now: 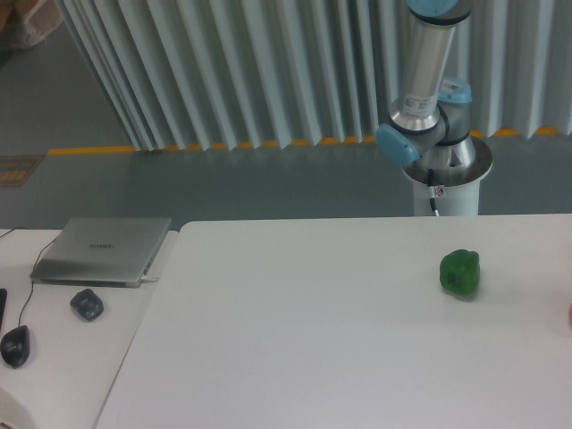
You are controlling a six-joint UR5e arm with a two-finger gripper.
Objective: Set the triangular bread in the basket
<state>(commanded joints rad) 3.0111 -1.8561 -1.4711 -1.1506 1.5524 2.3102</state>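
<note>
Glossy green bell pepper (460,273) alone on white table (313,340). Closed grey laptop (103,250) left. Gripper out of frame; jaw state can't tell. Bread unseen.

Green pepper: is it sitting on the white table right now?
Yes, the green pepper rests on the white table, near its right side, with nothing touching it.

Arm (427,71) upright — gripper out of frame
</note>
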